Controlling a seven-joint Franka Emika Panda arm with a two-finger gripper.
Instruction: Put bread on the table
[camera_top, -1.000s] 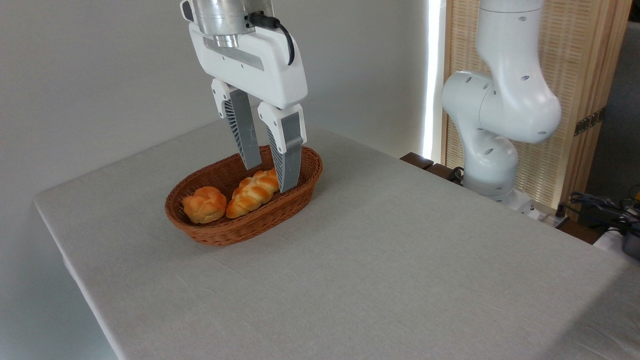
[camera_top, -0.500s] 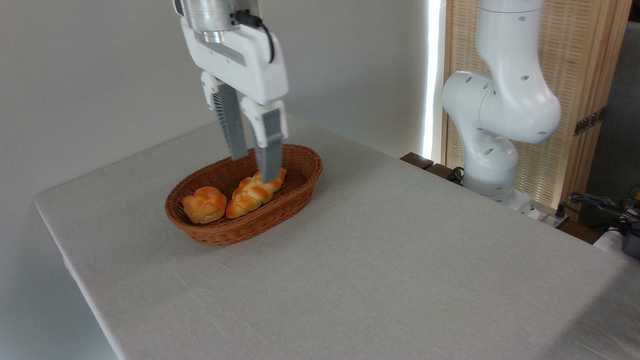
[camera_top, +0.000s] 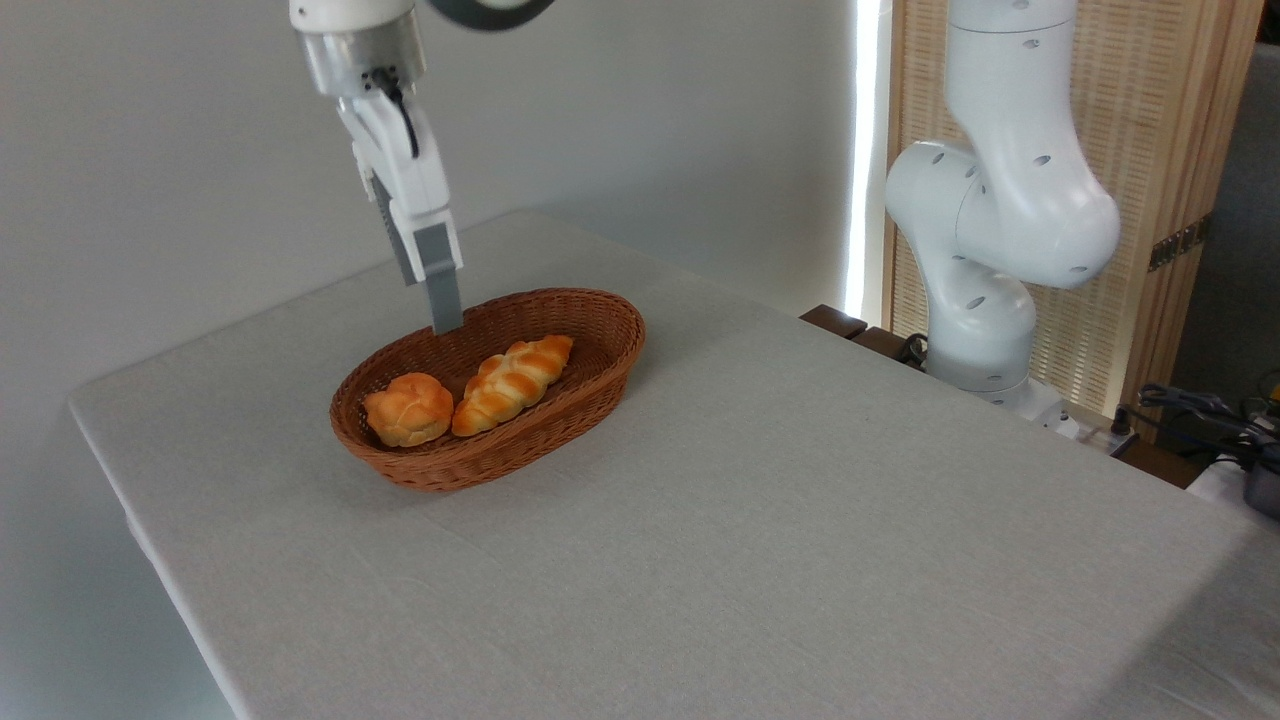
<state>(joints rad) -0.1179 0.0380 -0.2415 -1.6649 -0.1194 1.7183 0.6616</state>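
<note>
A brown oval wicker basket (camera_top: 600, 340) sits toward the far left, and a longer braided golden loaf (camera_top: 513, 371) lies slantwise inside it. Behind, a plain pale wall (camera_top: 180, 180) runs to a bright strip of light, then a slatted wooden screen (camera_top: 1160, 150). Dark cables (camera_top: 1200, 410) tangle at the right edge.

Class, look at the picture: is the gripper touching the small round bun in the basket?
Apart. In the camera view the gripper hangs above the basket's back rim; the bun lies lower and nearer, brown wicker showing between them.
</note>
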